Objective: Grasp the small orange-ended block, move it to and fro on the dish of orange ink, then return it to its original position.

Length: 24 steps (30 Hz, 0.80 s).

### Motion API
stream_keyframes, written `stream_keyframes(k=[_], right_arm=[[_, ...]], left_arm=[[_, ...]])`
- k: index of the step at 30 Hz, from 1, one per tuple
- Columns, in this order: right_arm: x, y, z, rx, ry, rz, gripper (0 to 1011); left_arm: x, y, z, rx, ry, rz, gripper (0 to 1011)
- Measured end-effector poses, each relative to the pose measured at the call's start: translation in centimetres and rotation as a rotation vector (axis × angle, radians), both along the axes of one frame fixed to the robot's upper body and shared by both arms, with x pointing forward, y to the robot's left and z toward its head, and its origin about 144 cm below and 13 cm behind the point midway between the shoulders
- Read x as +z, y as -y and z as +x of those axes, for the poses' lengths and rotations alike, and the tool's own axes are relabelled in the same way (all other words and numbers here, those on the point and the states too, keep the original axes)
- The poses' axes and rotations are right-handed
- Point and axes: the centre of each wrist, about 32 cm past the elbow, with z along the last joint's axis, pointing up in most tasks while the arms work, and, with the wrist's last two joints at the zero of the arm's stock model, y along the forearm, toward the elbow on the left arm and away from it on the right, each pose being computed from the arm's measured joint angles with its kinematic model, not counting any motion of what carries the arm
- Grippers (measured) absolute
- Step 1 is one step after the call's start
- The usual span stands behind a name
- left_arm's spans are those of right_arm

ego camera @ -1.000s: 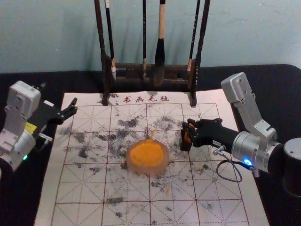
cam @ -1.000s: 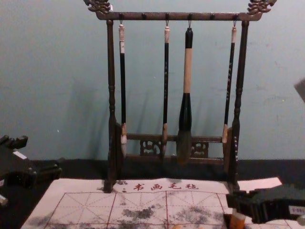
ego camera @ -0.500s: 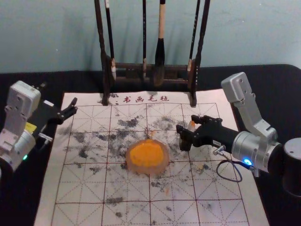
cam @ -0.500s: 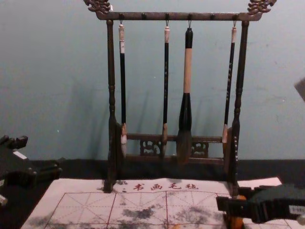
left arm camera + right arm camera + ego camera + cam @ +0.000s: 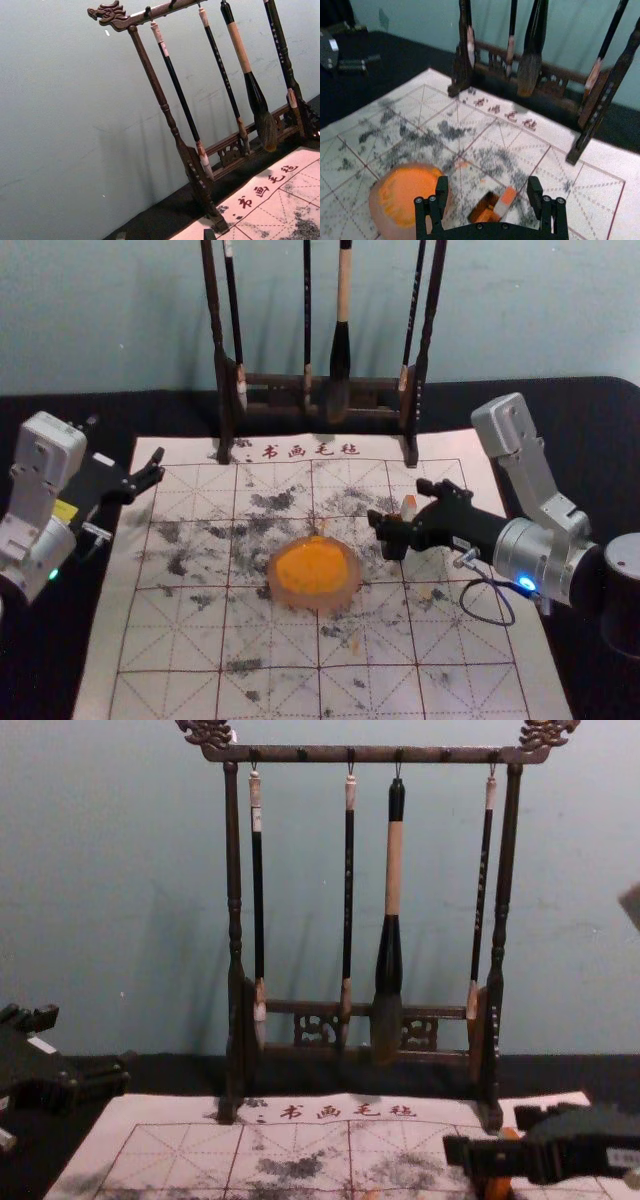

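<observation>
Orange-ended block (image 5: 502, 205) sits (untouched) within the spread right claw (image 5: 398, 502).

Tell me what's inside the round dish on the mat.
Orange ink fills the middle of the dish, its surface uneven in the right wrist view. The dish's floor beneath the ink is covered, so how deep the ink goes cannot be seen.

Between my right gripper's (image 5: 396, 502) parted fingers, the block (image 5: 506, 196) and the dark box (image 5: 480, 205) obstruct the middle. Off to its left, a strip of mat (image 5: 373, 632) gives room to pass before the ink dish (image 5: 312, 570). Farther ahead, the rack (image 5: 223, 380) and hanging brushes (image 5: 341, 350) bar the way (quite a fence). My left gripper (image 5: 157, 466) is well apart, past the dish.
</observation>
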Motion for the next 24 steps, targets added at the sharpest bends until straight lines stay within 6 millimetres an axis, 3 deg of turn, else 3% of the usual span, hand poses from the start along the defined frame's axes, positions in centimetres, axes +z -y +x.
stream_keyframes(k=[11, 16, 24], right_arm=[[0.4, 0.3, -1.1, -0.125, 0.287, 0.052, 1004], [-1.6, 0.6, -1.2, -0.213, 0.400, 0.006, 1004], [-5.2, 1.2, -1.3, -0.266, 0.416, -0.056, 1004]], left_arm=[[0.0, 0.0, 0.0, 0.000, 0.000, 0.000, 1001], [0.0, 0.0, 0.0, 0.000, 0.000, 0.000, 1001], [0.0, 0.0, 0.0, 0.000, 0.000, 0.000, 1001]])
